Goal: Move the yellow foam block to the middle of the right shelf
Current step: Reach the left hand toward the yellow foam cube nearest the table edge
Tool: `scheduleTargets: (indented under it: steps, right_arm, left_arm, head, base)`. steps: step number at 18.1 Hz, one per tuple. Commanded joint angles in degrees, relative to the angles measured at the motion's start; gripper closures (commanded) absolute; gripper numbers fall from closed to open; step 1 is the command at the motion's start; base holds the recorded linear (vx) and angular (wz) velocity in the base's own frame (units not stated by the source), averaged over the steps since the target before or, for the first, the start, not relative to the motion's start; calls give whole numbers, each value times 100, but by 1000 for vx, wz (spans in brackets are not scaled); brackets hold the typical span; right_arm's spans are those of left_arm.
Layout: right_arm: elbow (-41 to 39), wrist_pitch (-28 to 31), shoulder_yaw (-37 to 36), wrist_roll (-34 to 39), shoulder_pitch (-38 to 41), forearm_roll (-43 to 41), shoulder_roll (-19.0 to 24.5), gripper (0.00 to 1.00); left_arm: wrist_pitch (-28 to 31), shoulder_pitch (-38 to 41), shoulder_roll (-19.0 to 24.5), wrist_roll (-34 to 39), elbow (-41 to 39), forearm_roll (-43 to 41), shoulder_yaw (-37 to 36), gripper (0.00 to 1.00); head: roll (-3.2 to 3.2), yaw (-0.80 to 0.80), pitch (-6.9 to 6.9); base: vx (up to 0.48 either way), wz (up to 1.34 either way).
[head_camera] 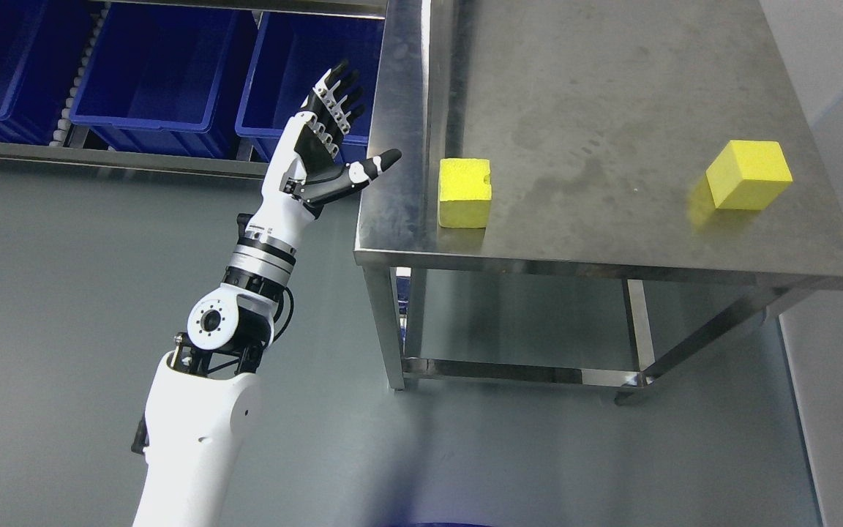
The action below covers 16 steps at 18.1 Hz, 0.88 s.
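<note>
Left hand [323, 143] up in the air beside the steel table [612, 95], palm showing, fingers [337, 95] spread straight, thumb [374, 165] stretched toward the table's left edge, holding nothing. Thumb tip just short of that edge, or perhaps over it; cannot tell if touching. White left arm [202, 410] rising from the lower left, wrist and elbow joints exposed.

On the tabletop, 2 yellow foam blocks. Nearer yellow foam block [464, 192] sitting close to the front-left corner, near the outstretched thumb but apart from it, a small notch visible in its top right edge. Second yellow foam block [749, 174] well apart toward the right side, turned at an angle, casting a yellow reflection on the metal.

Behind the hand, 3 blue plastic bins [151, 66] lined up on a low rack [99, 157] with white rollers [74, 95] between them. Grey floor [63, 293] below, table legs and lower crossbars in view.
</note>
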Motion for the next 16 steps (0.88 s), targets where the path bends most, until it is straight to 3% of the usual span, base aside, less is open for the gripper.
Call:
scheduleTargets:
  steps: [1,5,10,13,16]
  right_arm:
    - [-100,-3,-70,2,141,18,-100,0]
    - [-100,-3,-70,2,141,18,-100,0]
    - [-100,-3,-70,2,132,18,-100,0]
    - [-100,-3,-70,2,141,18,-100,0]
    - [-100,-3,-70,2,141,18,-100,0]
  left_arm:
    - [5,26,100,-18,14,-1,-221,0]
    - [5,8,100,-140,14,-193,-213,0]
    - [49,-88,553,-774,58,-966,-230,0]
    - [67,-395,466,-1125,540,-1695,-248,0]
    - [76,-799,273,-1319,1041,-1767,-405,0]
  head:
    - [0,0,0]
    - [0,0,0]
    - [0,0,0]
    - [0,0,0]
    - [0,0,0]
  base:
    - [0,0]
    - [0,0]
    - [0,0]
    - [0,0]
    - [0,0]
